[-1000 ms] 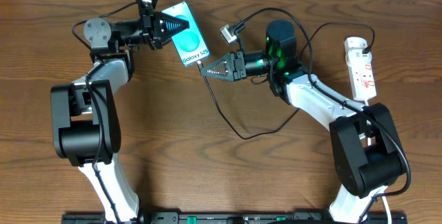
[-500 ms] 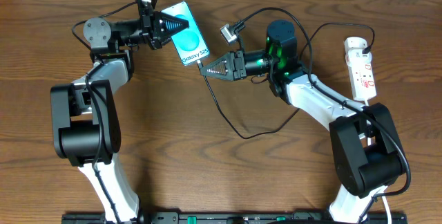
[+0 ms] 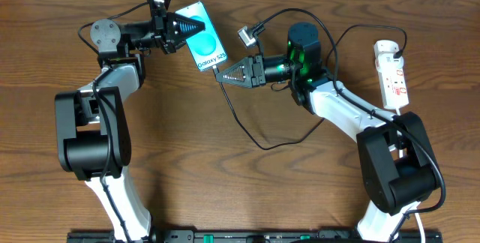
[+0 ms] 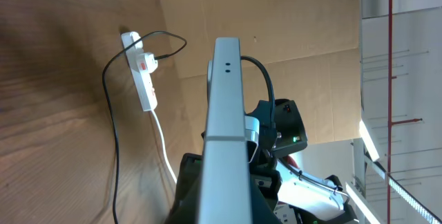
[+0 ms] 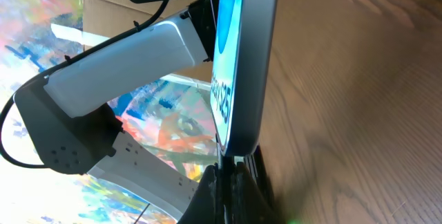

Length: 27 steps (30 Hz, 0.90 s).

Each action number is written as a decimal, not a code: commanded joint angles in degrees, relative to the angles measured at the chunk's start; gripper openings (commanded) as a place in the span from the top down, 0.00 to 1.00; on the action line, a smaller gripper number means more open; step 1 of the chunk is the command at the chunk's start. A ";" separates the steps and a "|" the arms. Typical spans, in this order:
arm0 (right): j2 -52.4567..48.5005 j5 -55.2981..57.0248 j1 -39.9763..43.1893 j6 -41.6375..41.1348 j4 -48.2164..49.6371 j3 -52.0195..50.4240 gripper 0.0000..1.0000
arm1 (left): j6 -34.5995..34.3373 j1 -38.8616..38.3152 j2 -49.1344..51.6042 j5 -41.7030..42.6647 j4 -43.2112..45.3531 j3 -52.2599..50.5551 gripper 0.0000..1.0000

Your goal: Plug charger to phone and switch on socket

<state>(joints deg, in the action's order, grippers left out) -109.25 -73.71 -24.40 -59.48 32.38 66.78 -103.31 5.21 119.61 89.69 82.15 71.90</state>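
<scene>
Left side: the left gripper (image 3: 199,27) reaches in from the left arm, its jaws pressed together on the long edge of the phone (image 3: 208,49). The left wrist view shows the phone (image 4: 224,134) edge-on, running up from between the fingers. Its lit teal-and-white screen faces up, set at a slant near the far edge of the table (image 3: 225,198).

Centre: the right gripper (image 3: 222,76) sits just beside the phone's lower short end, jaws pinched on the plug end of the charger (image 3: 260,148). In the right wrist view the fingers (image 5: 238,182) are directly below the bottom edge of the phone (image 5: 242,58), with the thin dark tip touching it or very near (whether it is seated in the port cannot be told). From the grip the black cable drops toward the near side, loops on the wood, then climbs right past the right arm.

Right side: the socket (image 3: 392,70) lies flat near the right edge, well apart from the phone, with red switch marks showing. The left wrist view shows the socket (image 4: 143,72) with a black lead entering its side.
</scene>
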 commanded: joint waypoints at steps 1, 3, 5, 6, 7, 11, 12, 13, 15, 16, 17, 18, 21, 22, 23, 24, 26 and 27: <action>0.17 0.94 -0.39 0.42 0.39 0.11 0.99 | 0.39 0.07 -0.68 0.35 0.79 0.68 0.93; 0.17 0.96 -0.33 0.39 0.42 0.11 0.99 | 0.39 0.07 -0.68 0.35 1.27 0.68 0.93; 0.17 0.96 -0.28 0.37 0.42 0.11 0.99 | 0.39 0.07 -0.68 0.35 2.12 0.68 0.93; 0.17 0.98 -0.28 0.37 0.42 0.11 0.99 | 0.37 0.07 -0.68 0.35 2.43 0.68 0.93; 0.17 1.05 -0.28 0.37 0.42 0.11 0.99 | 0.39 0.07 -0.68 0.35 2.47 0.68 0.93; 0.17 1.38 -0.28 0.35 0.44 0.11 0.99 | 0.83 0.07 -0.68 0.35 2.99 0.68 0.92; 0.17 1.38 -0.28 0.33 0.44 0.11 0.99 | 0.81 0.07 -0.68 0.35 3.17 0.68 0.93; 0.17 1.36 -0.22 0.33 0.44 0.11 0.99 | 0.81 0.07 -0.68 0.35 3.30 0.68 0.93; 0.17 1.38 -0.04 0.33 0.44 0.11 0.99 | 0.79 0.04 -0.68 0.35 3.28 0.68 0.93; 0.17 1.40 0.02 0.33 0.44 0.11 0.99 | 0.76 -0.04 -0.68 0.35 3.28 0.68 0.93; 0.17 1.57 0.11 0.33 0.44 0.11 0.99 | 0.76 -0.22 -0.68 0.35 3.30 0.68 0.93; 0.17 1.70 0.17 0.33 0.44 0.11 0.99 | 0.76 -0.39 -0.68 0.35 3.30 0.68 0.93; 0.17 2.60 0.20 0.35 0.46 0.11 0.99 | 0.76 -1.55 -0.68 0.35 3.30 0.68 0.93; 0.17 2.71 0.20 0.35 0.46 0.11 0.99 | 0.79 -1.90 -0.68 0.35 3.30 0.68 0.93; 0.17 2.84 0.22 0.35 0.46 0.11 0.99 | 0.79 -2.23 -0.68 0.35 3.28 0.68 0.93; 0.17 2.86 0.22 0.35 0.48 0.11 0.99 | 0.79 -2.51 -0.68 0.35 3.28 0.68 0.93; 0.17 3.02 0.22 0.35 0.48 0.11 0.99 | 0.79 -2.80 -0.68 0.35 3.28 0.68 0.93; 0.17 3.17 0.22 0.37 0.46 0.11 0.99 | 0.76 -2.84 -0.68 0.35 3.28 0.68 0.93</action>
<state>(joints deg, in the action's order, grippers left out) -109.25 -73.82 -24.32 -59.48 32.36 66.76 -103.26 4.14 119.63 88.66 84.42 71.92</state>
